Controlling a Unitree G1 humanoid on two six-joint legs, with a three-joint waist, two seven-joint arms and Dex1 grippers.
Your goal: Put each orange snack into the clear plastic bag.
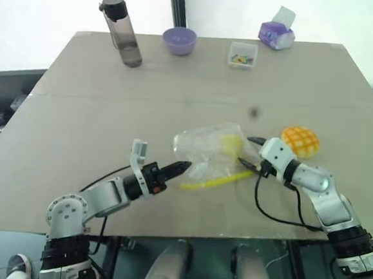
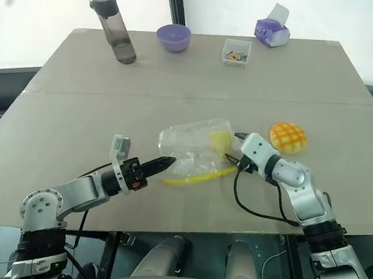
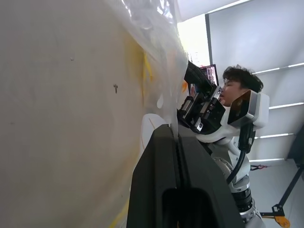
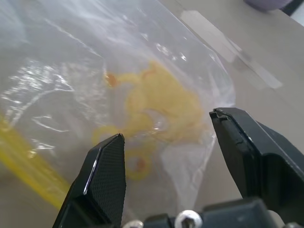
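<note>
Silver-white jointed arms, black cables, 2 black jaws on each gripper.

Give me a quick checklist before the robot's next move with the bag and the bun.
1. Left gripper shut on the clear plastic bag: ok.
2. Right gripper open at the bag: ok.
3. Right gripper gripping the bag: not ok, nothing pinched yet.
4. Bag mouth open: cannot tell.
5. Orange snack in bag: not ok, it sits on the table beside the right arm.
6. Bottle and bowl away from the work: ok.
</note>
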